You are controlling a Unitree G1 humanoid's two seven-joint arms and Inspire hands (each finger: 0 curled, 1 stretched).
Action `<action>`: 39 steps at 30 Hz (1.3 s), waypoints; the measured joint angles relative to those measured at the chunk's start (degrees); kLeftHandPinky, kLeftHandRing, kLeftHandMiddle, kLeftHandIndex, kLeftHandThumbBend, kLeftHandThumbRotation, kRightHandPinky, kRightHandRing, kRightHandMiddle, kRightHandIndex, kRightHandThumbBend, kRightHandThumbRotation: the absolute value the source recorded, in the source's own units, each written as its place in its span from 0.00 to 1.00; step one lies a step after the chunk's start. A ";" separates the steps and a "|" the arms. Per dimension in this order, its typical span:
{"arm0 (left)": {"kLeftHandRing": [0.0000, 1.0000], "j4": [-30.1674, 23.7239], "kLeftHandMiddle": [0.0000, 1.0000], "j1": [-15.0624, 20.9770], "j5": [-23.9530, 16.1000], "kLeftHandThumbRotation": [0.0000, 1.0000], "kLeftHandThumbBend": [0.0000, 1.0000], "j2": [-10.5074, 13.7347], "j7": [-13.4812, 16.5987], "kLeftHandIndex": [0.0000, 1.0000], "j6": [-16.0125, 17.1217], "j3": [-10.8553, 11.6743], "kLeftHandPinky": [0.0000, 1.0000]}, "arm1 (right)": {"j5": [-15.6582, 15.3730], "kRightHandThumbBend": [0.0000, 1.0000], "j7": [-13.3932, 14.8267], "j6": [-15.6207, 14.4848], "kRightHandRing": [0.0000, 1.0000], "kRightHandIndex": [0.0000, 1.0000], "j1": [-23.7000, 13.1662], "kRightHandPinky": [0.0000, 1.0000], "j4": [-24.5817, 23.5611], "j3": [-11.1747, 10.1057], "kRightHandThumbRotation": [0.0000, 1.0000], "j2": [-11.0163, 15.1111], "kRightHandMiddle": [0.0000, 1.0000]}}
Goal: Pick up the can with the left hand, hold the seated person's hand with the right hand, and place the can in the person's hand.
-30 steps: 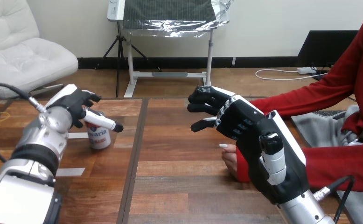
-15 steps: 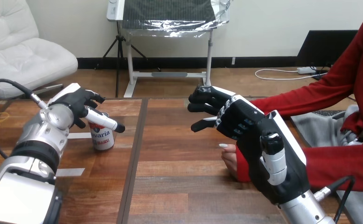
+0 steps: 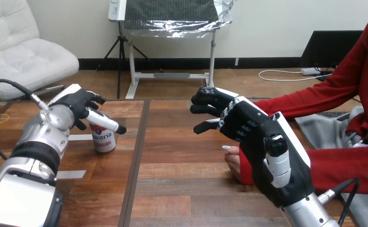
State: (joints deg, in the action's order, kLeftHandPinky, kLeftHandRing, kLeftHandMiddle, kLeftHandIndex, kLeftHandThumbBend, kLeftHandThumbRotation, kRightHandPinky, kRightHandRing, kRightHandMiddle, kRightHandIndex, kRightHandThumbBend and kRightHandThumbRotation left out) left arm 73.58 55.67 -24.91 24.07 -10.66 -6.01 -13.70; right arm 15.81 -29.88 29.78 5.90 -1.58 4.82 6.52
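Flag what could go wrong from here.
1. The left hand is high up at the upright can, near its rim; lifting from there could tip it.
2. The right hand hovers above the person's hand and hides little of it; closing down may miss or pinch it.

We see the wooden table (image 3: 182,161) lit brightly and evenly, with a mild sheen along its boards. Pale highlights sit on our silver left forearm (image 3: 39,138).

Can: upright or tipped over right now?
Upright. The can stands on its base on the table, sides vertical; the left robot hand is at its top.
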 measured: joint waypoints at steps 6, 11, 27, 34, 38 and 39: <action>0.82 -0.02 0.87 0.11 -0.19 0.18 0.86 0.00 -0.04 0.86 -0.17 -0.01 0.67 | 0.00 0.89 0.00 0.00 0.79 0.79 0.00 0.64 0.00 0.00 1.00 0.02 0.80; 0.86 -0.02 0.89 0.14 -0.60 0.21 0.88 0.01 -0.04 0.86 -0.32 -0.48 0.68 | 0.00 0.88 0.00 0.00 0.79 0.79 0.00 0.64 0.00 0.00 1.00 0.02 0.80; 0.98 0.00 0.96 0.15 -5.04 0.29 0.91 -0.06 1.69 0.91 -0.54 -4.69 0.88 | 0.01 0.88 -0.16 0.01 0.79 0.80 0.01 0.64 0.00 -0.01 1.00 0.01 0.80; 1.00 0.00 0.98 0.15 -4.99 0.31 0.90 -0.02 3.98 0.93 0.36 -4.70 0.98 | 0.01 0.88 -0.15 0.01 0.79 0.80 0.01 0.64 0.00 0.00 1.00 0.02 0.80; 0.99 -0.01 0.97 0.15 -4.99 0.32 0.90 0.00 4.86 0.93 1.06 -4.70 0.99 | 0.01 0.88 -0.15 0.01 0.79 0.80 0.02 0.63 0.00 0.00 1.00 0.02 0.80; 0.99 -0.01 0.97 0.15 -4.98 0.32 0.90 0.00 5.02 0.93 1.23 -4.70 0.99 | 0.01 0.88 -0.15 0.01 0.79 0.80 0.02 0.63 0.00 0.00 1.00 0.01 0.80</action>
State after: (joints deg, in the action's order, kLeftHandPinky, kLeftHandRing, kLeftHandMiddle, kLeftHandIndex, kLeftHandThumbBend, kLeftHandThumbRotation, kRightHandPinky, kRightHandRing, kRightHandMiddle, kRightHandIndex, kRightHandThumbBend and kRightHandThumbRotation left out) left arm 73.57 55.82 -29.89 24.07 -5.64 -4.78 -18.40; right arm 15.82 -30.03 29.79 5.92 -1.58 4.82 6.53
